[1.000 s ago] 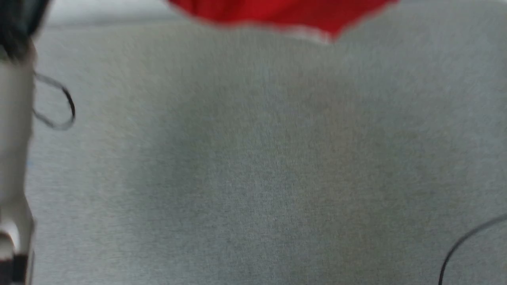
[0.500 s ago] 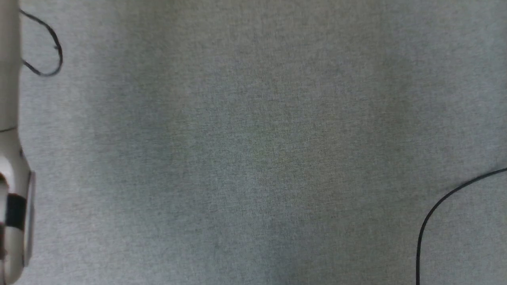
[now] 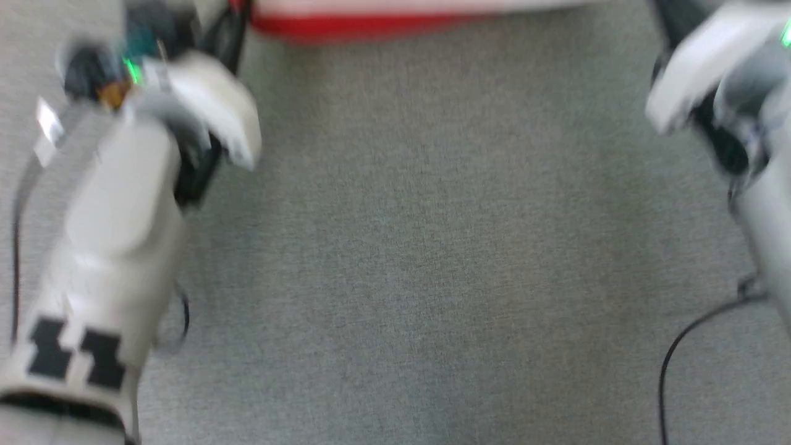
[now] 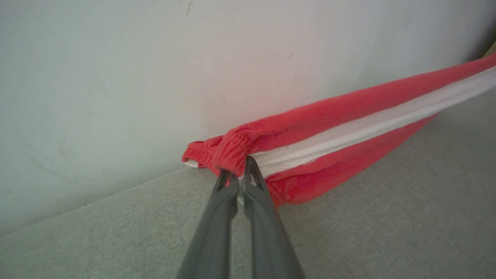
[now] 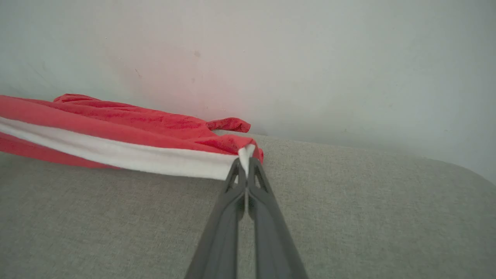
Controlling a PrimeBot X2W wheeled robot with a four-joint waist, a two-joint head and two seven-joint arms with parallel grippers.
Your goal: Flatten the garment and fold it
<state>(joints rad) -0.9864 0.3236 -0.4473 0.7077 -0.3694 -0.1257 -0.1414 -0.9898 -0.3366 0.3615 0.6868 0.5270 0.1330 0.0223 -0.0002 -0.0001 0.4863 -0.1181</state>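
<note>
your left claw is pressed together on the garment, pinching the gathered red elastic waist at its corner, right where the white side stripe begins. from that grip the shorts stretch away toward 2 o'clock in the left wrist view, pulled into a long band with red on both sides of the stripe. your right claw is clamped on the far end of the same stripe, nipping a white tip of the edge. in its view the cloth runs off toward 9 o'clock, with loose red folds lying behind the stripe at the foot of the pale wall. the band is held low over the grey cloth tabletop; you cannot tell whether any of it touches. in the blurred head view the garment sits at 12 o'clock, the left forearm at 8 o'clock, the right arm at 2 o'clock and a black cable at 4 o'clock.
</note>
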